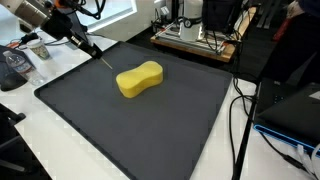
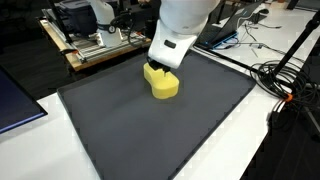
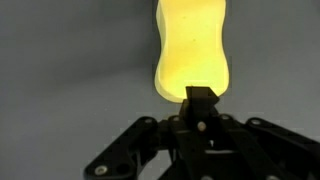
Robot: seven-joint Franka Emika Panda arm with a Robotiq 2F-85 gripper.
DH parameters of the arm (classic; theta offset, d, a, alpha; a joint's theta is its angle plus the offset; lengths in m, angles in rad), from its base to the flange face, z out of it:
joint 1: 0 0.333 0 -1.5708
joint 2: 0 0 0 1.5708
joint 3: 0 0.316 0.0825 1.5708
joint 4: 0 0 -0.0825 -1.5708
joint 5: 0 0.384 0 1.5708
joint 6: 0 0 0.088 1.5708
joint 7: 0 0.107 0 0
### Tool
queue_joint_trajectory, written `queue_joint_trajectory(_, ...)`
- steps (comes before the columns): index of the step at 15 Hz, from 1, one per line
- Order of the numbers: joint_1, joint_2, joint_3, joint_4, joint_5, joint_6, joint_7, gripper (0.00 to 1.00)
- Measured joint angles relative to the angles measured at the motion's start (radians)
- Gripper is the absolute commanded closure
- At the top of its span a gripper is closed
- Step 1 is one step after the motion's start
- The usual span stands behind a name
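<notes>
A yellow peanut-shaped sponge lies on a large black mat, towards its far side. My gripper hangs just beyond one end of the sponge, its jaws pressed together on a thin pale stick that slants down in the air above the mat. In the wrist view the shut gripper shows a dark stub right at the near end of the sponge. Whether the stick's tip touches the sponge is unclear.
A cup stands off the mat's corner near the arm. A wooden board with equipment sits behind the mat. Cables run along one side, and a dark laptop lies on the white table.
</notes>
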Motion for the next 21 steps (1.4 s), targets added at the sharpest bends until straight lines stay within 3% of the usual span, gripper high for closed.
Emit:
queue_joint_trajectory(7, -0.094, 0.006, 0.029, -0.016, 0.066, 0.138, -0.068, 0.96)
queue_joint_trajectory(13, -0.173, 0.004, 0.054, -0.077, 0.104, 0.182, -0.154, 0.96)
queue_joint_trajectory(16, -0.194, -0.025, 0.064, -0.147, 0.119, 0.214, -0.165, 0.96)
queue_joint_trajectory(21, -0.206, -0.148, 0.065, -0.347, 0.125, 0.369, -0.164, 0.96)
